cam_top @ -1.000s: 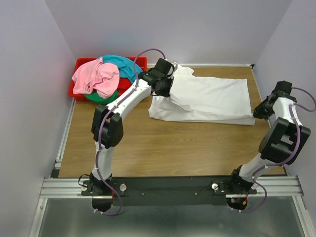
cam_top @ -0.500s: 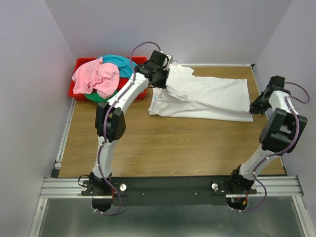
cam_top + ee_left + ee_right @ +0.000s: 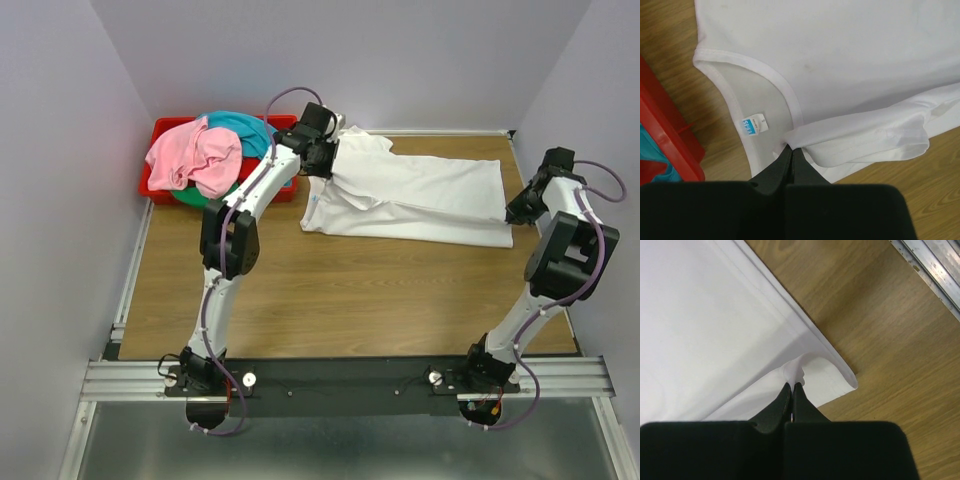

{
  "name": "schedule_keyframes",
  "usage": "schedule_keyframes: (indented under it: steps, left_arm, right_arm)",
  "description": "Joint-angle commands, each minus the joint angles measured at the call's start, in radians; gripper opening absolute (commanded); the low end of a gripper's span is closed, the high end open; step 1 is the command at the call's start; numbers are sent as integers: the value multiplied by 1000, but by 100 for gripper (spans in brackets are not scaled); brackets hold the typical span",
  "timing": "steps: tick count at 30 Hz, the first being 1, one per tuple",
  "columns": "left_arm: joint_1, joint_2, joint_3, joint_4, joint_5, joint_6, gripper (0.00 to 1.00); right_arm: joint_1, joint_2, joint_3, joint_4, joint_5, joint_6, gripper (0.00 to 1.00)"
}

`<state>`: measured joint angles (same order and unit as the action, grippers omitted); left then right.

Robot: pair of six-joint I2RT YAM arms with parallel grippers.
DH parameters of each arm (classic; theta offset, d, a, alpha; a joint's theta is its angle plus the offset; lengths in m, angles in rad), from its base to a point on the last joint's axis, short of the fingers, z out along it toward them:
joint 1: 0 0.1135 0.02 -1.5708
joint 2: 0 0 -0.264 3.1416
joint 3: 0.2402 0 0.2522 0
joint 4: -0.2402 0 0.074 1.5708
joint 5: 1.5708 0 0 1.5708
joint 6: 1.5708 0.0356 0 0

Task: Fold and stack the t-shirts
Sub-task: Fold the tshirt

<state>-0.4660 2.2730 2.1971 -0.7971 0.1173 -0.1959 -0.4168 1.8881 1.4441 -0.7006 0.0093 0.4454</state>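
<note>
While left fingers pinch white t-shirt | right fingers — its hem corner

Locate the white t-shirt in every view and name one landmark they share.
Top external: white t-shirt lies spread out, far centre to right.
Left wrist: it fills the upper frame, neckline and size label at left.
Right wrist: it fills the upper left, hem corner near centre.
Shared landmark: the wooden tabletop beside the shirt.
</note>
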Motion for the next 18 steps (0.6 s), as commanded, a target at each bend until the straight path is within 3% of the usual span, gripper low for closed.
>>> schedule_keyframes:
  steps: [1, 2, 5, 8, 11, 18]
  left_arm:
    - [24, 49, 101, 25, 30, -29, 6]
    - [29, 65, 136, 44, 41, -51, 34]
    - [39, 62, 154, 105, 61, -86, 74]
    - [41, 28, 130, 156, 64, -117, 80]
    - [38, -18, 56, 197, 90, -120, 80]
    - [-9, -98, -172, 240, 102, -93, 80]
  right_arm:
    - [10, 32, 58, 3, 34, 38, 6]
    - [10, 39, 65, 6, 20, 44, 20]
    - [15, 31, 87, 21, 9, 64, 57]
    - [26, -3, 91, 39, 6, 67, 73]
    - [41, -41, 66, 70, 11, 58, 82]
    - [113, -142, -62, 107, 1, 24, 83]
